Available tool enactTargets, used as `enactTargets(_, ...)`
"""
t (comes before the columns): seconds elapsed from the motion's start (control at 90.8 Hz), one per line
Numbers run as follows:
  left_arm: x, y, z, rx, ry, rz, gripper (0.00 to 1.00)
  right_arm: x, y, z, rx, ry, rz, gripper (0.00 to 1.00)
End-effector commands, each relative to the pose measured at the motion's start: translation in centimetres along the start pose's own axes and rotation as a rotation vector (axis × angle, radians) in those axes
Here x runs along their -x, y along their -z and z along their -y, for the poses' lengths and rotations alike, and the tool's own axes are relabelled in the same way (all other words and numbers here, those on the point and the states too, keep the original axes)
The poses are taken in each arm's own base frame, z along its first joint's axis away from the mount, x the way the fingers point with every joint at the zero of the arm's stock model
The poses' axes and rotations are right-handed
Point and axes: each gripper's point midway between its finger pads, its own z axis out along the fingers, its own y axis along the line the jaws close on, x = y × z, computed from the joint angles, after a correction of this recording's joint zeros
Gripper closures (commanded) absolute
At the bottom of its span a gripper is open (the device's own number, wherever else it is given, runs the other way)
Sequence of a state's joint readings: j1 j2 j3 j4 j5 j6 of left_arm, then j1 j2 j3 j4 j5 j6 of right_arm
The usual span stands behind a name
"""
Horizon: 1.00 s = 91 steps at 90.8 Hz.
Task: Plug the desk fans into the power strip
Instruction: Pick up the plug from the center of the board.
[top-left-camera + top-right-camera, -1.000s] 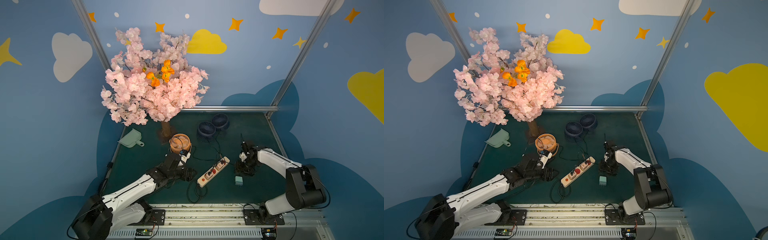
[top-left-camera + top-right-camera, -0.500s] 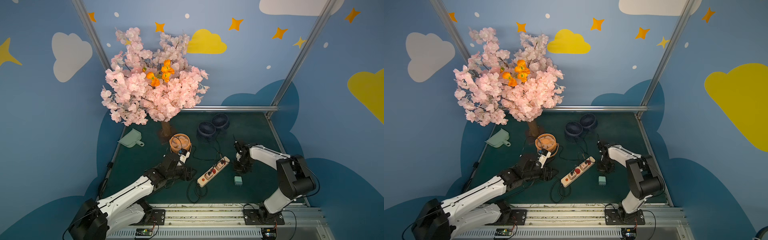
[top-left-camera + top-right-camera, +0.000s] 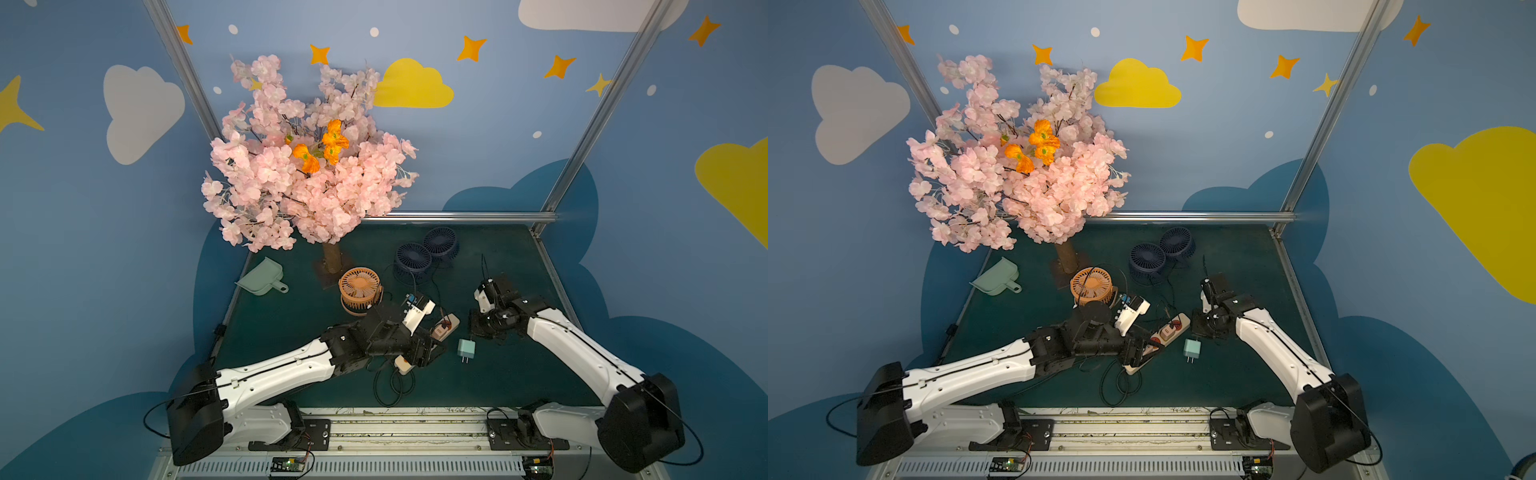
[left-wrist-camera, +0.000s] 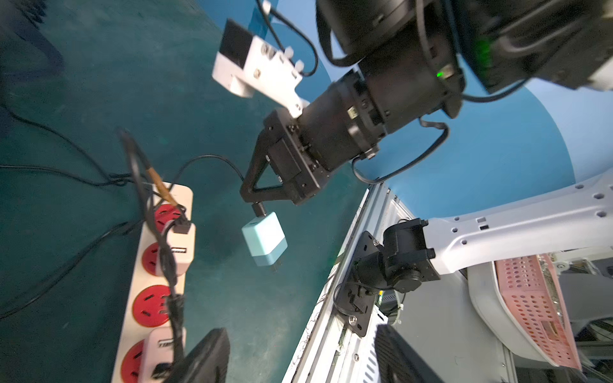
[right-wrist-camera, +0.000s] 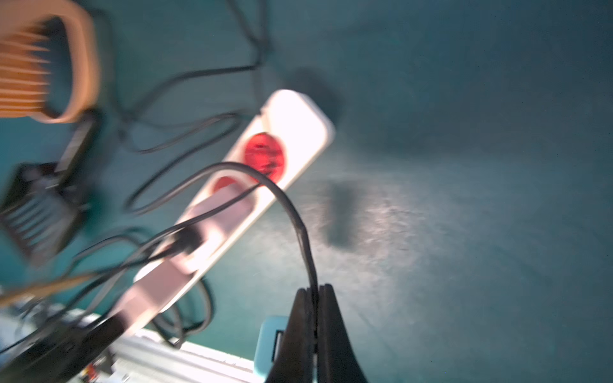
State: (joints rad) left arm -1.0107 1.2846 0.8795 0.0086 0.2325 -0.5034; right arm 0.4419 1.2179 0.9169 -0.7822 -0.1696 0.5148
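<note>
Since the frame a second earlier, the left gripper (image 3: 419,353) had travelled from beside the orange fan (image 3: 359,289) to a position over the near half of the power strip (image 3: 446,326), and the right gripper (image 3: 476,332) had shifted the cable it held. In both top views the strip lay diagonally on the green bench (image 3: 291,332), between the two arms, with its far end exposed and its near half covered by the left gripper. A mint adapter (image 3: 466,348) sat just beside the strip, below the right gripper. The other top view confirmed the strip (image 3: 1173,326), the adapter (image 3: 1192,348) and both grippers (image 3: 1142,353) (image 3: 1200,328) in the same arrangement. In the left wrist view the left fingers (image 4: 205,358) stood wide apart and held nothing; the strip (image 4: 184,194) ran alongside one of them, outside the gap. The right gripper (image 4: 257,200) was seen pinching the black cable at its plug, directly above the tilted adapter (image 4: 264,243). The right wrist view, though blurred, showed the right fingers (image 5: 300,331) clamped on the black cable (image 5: 292,212), with the strip (image 5: 298,112) beyond and one red socket uncovered at its end.
</note>
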Motion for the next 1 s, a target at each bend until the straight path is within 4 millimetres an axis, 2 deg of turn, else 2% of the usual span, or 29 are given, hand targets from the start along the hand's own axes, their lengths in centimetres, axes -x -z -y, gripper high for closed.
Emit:
enactTargets(0.0, 0.8, -1.0, 1.6, -0.084, -0.009, -0.011, 0.25, -0.1, 2.6, -3.0, 0.131, -0.001, 0.003, 1.0)
enactTargets(0.11, 0.4, -1.9, 1.6, -0.098, -0.003, -0.04, 0.25, -0.5, 4.9, -5.2, 0.238, 0.034, 0.006, 1.0)
enactTargets(0.275, 0.1, -2.8, 0.3, -0.051, 0.035, -0.066, 0.28, -1.1, 7.5, -8.3, 0.402, 0.104, 0.0, 1.0)
enactTargets(0.419, 1.0, -2.5, -1.3, 0.016, 0.072, -0.03, 0.31, -1.8, 8.6, -9.2, 0.459, 0.17, 0.003, 1.0)
enactTargets(0.54, 1.8, -2.4, -1.8, 0.023, 0.085, -0.013, 0.33, -2.0, 9.2, -9.9, 0.5, 0.205, 0.017, 1.0)
enactTargets(0.639, 2.3, -2.5, -0.8, -0.032, 0.073, -0.006, 0.41, -2.1, 9.7, -10.4, 0.528, 0.226, 0.025, 1.0)
enactTargets(0.749, 2.3, -2.6, 0.6, -0.112, 0.067, -0.026, 0.6, -2.0, 9.9, -10.6, 0.537, 0.235, 0.033, 1.0)
enactTargets(0.782, 2.1, -2.5, 1.0, -0.134, 0.063, -0.033, 0.66, -2.0, 9.9, -10.4, 0.528, 0.19, 0.022, 1.0)
enactTargets(0.859, 1.8, -1.9, 1.3, -0.158, 0.048, -0.03, 0.81, -2.0, 9.9, -10.5, 0.544, 0.196, 0.026, 1.0)
enactTargets(0.914, 1.7, -1.2, 1.0, -0.168, 0.05, -0.024, 0.9, -2.1, 10.0, -10.5, 0.553, 0.206, 0.03, 0.82)
enactTargets(0.936, 1.7, -0.8, 0.9, -0.172, 0.052, -0.022, 0.93, -2.2, 10.1, -10.5, 0.56, 0.213, 0.029, 0.72)
enactTargets(0.991, 1.8, 0.1, 0.5, -0.192, 0.063, -0.019, 0.97, -2.6, 10.6, -10.9, 0.605, 0.238, 0.024, 0.53)
